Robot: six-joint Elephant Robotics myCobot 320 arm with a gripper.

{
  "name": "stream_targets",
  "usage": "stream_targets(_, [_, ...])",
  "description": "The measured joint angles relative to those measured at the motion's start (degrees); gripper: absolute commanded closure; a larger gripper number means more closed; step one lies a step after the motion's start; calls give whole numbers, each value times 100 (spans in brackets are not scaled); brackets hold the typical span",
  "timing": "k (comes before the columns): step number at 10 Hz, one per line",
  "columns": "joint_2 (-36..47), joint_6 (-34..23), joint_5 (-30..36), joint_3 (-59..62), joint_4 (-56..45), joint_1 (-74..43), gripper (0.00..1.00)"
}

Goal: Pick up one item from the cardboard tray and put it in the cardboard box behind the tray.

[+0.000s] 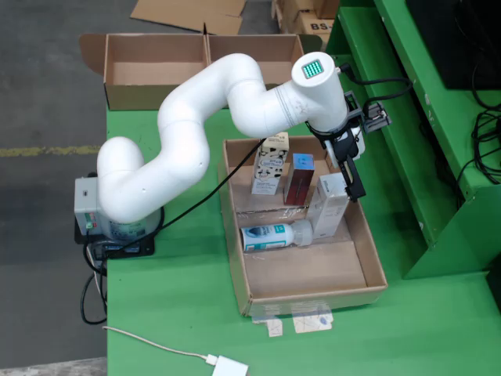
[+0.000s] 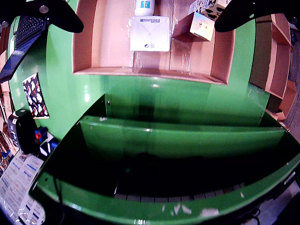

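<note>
The cardboard tray (image 1: 237, 251) lies mid-table and holds a black-and-white patterned box (image 1: 270, 163), a red-brown box with a blue top (image 1: 299, 178), a white box (image 1: 329, 205) and a white bottle with a teal label (image 1: 270, 236) on its side. My gripper (image 1: 352, 174) hangs over the tray's right wall, just above the white box. In the wrist view its dark fingers (image 2: 51, 14) stand wide apart, open, with nothing between them. That view also shows the tray (image 2: 84, 42), white box (image 2: 150, 33) and red-brown box (image 2: 199, 26). The two-compartment cardboard box (image 1: 156, 94) sits behind the tray.
Green shelving (image 1: 407, 149) rises along the tray's right side, close to the gripper. The arm's base (image 1: 117, 227) stands at the table's left edge. A white adapter with its cable (image 1: 231, 366) lies at the front. A laptop (image 2: 21, 42) shows at the wrist view's left.
</note>
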Motion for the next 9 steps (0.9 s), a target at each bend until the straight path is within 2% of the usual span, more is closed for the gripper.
stream_targets(9, [-343,-26,106,0,-106,0,0])
